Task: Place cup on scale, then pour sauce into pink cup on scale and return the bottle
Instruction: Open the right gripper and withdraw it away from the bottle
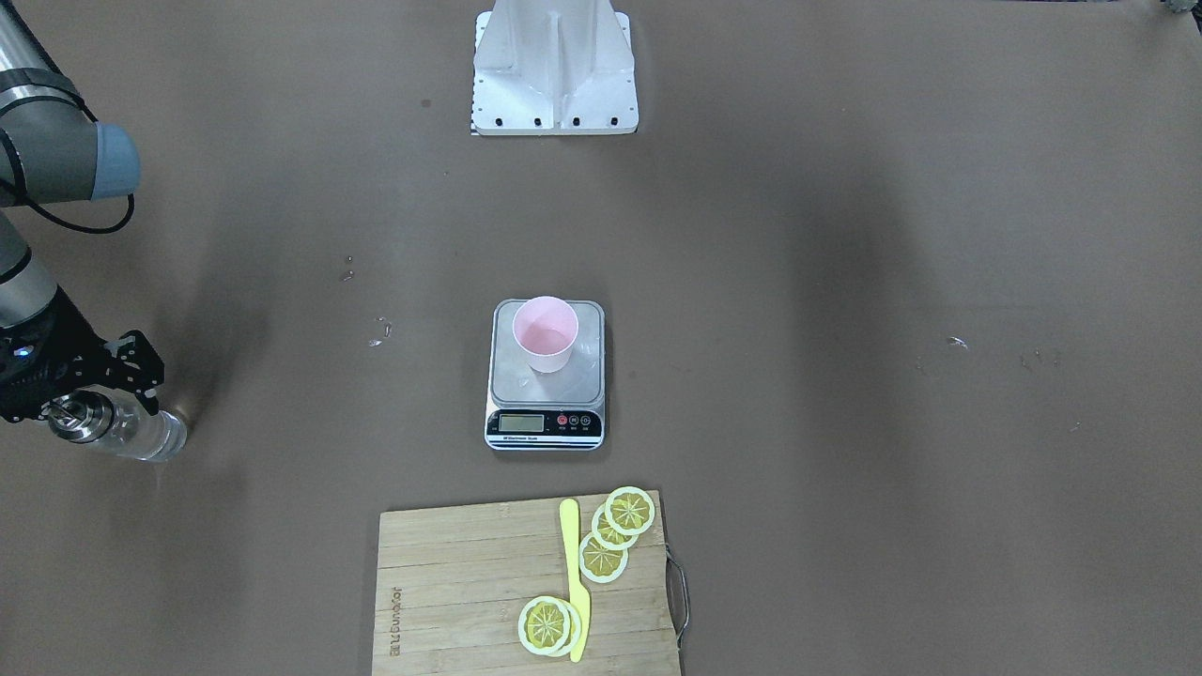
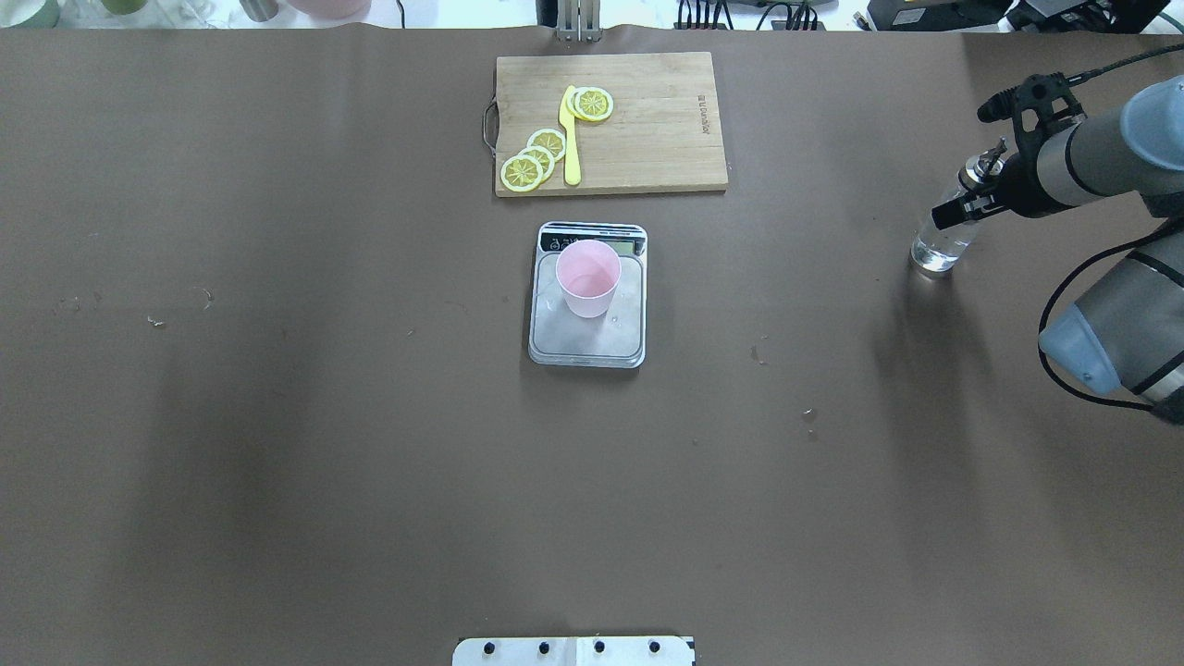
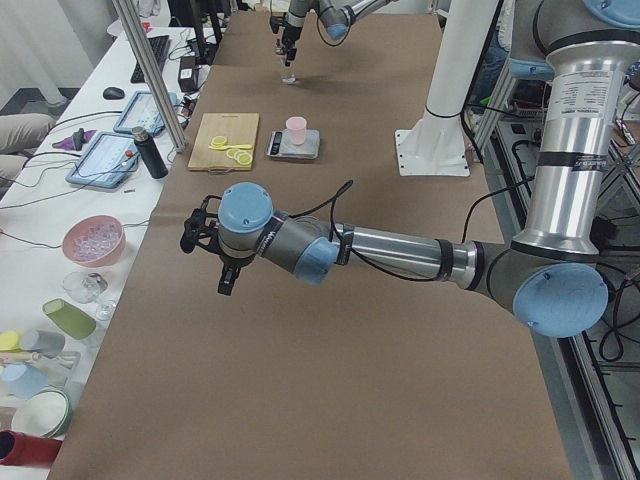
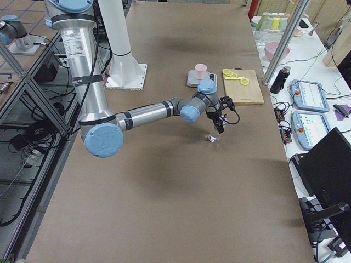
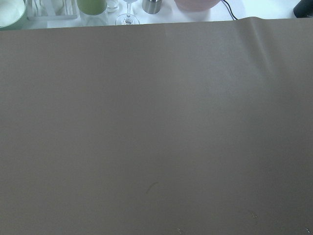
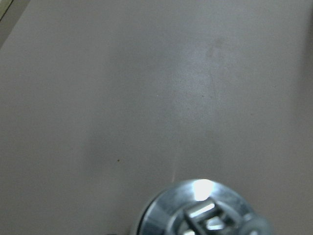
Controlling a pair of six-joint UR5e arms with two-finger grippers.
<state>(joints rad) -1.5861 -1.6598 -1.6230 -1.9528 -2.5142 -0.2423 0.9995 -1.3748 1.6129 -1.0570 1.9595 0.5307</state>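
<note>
bottle [image 2: 936, 248]: clear glass, metal spout, upright, neck at right gripper [image 2: 958, 211] jaws; clamped or apart, cannot tell | left gripper [image 3: 224, 278]: jaws cannot tell

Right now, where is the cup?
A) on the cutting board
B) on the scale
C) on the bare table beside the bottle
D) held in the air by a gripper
B: the cup stands upright on the platform of the scale, with no gripper near it.
</note>
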